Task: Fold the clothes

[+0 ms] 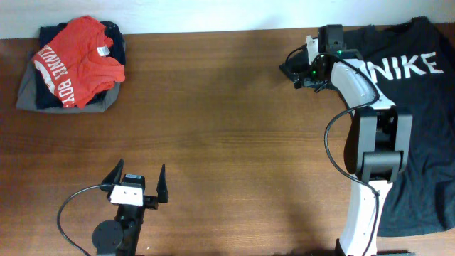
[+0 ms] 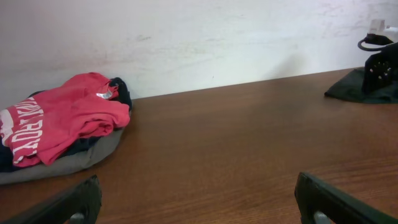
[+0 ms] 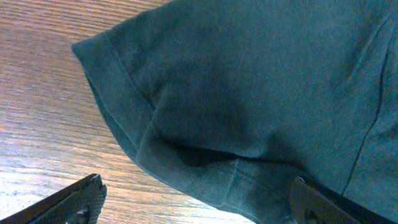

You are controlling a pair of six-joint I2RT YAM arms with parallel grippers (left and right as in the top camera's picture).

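1. Overhead: the black T-shirt point(image 1: 430, 142) is seen spread flat on the right end of the table point(image 1: 213, 128), with white NIKE lettering point(image 1: 405, 67) facing up and part of it hidden under the right arm. The right gripper point(image 1: 298, 71) is held above the shirt's sleeve, near the table's far edge. Whether the cloth is touched cannot be told. The left gripper point(image 1: 140, 174) is held up near the table's near edge, its jaws spread wide with nothing between them. A red tee point(image 1: 82, 60) is seen on top of a pile point(image 1: 28, 96) of darker clothes at the table's far-left corner.
2. Left wrist: both fingers point(image 2: 68, 205) are seen far apart at the bottom corners, with only bare table point(image 2: 217, 155) between them. The red tee point(image 2: 59, 118) is seen at the table's far left and the shirt's dark sleeve point(image 2: 351, 90) at its far right, under the right gripper point(image 2: 380, 68).
3. Right wrist: the sleeve point(image 3: 249, 81) is seen lying on the table point(image 3: 50, 112), creased near its hem. The fingers point(image 3: 68, 202) are spread wide above it, and nothing is gripped.
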